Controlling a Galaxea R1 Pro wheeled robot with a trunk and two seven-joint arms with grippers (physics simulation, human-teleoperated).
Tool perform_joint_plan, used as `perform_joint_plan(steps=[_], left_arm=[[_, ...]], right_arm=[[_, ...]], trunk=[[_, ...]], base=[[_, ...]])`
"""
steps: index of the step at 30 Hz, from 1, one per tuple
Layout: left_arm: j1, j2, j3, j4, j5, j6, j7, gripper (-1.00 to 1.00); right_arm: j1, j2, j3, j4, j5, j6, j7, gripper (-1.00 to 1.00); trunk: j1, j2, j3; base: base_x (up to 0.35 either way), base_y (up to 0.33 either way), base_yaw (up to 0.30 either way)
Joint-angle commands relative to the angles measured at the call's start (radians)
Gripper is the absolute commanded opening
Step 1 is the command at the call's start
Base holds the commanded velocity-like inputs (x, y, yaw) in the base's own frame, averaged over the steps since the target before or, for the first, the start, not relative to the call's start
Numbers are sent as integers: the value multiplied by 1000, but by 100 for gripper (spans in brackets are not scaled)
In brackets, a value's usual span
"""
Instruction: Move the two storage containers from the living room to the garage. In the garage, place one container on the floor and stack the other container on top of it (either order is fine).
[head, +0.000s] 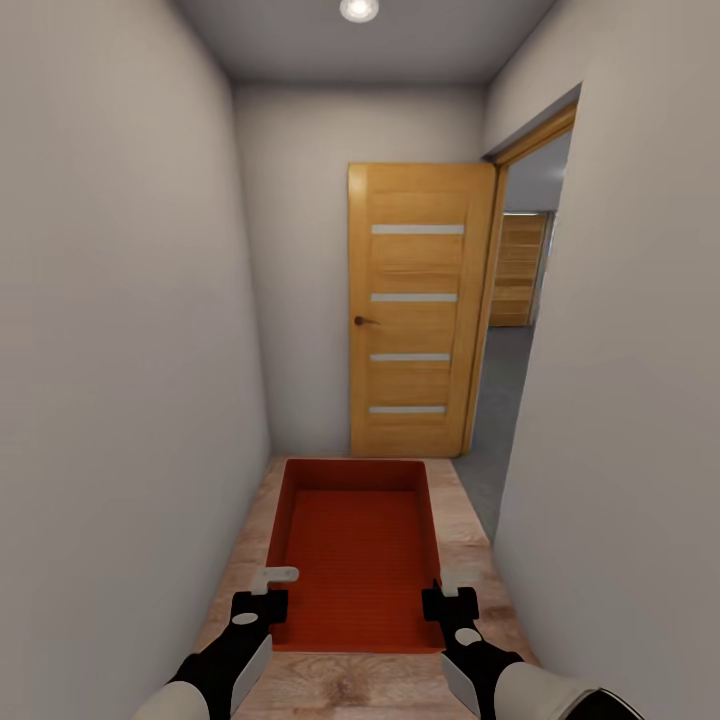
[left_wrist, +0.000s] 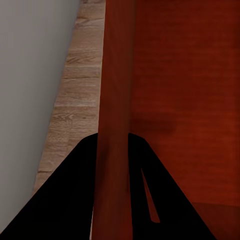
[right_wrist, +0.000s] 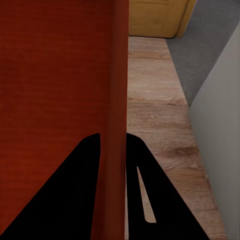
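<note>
One orange-red storage container (head: 355, 545) hangs in front of me over the light wood-plank hallway floor, open side up and nothing inside. My left gripper (head: 268, 598) is shut on its left wall (left_wrist: 116, 100), one finger on each side of the thin wall. My right gripper (head: 443, 598) is shut on the right wall (right_wrist: 116, 100) the same way. Through a doorway at the right I see a dark grey floor (head: 500, 400).
I am in a narrow corridor between a white-grey left wall (head: 120, 350) and right wall (head: 620, 400). A wooden door (head: 420, 310) stands open ahead, against the end wall. The doorway (head: 520, 300) beside it opens to the right.
</note>
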Motion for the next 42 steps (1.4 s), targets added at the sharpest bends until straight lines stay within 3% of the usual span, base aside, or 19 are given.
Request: perform_joint_plan(steps=[1,29,31,35,39,42], left_arm=[[-2,1,13,-6,20,-2,8,-100],[-2,1,13,-6,20,-2,8,-100],[-2,3,-8,1,17,-9,6,-100],[-1,2,-19,11,31,-22,7,-100],[0,1,-15,2,16,-2,8,-100],[0,1,-10,5,16,2,8,-100]], right_arm=[[0,0,-39,1,6,5,16,-100],[0,0,-39,1,6,5,16,-100],[0,4,22,2,-21,1,4,-100],[0,5,75,4,-56,-7,-9,-100],[0,0,111,5,-108,-11,1,-100],[0,-3,111,5,-106,-5,0,-100]], trunk=[[1,-1,-1],[1,-1,-1],[1,-1,-1],[1,-1,-1],[1,-1,-1],[1,-1,-1]], base=[[325,0,0],[325,0,0],[0,0,0],[0,0,0],[0,0,0],[93,0,0]])
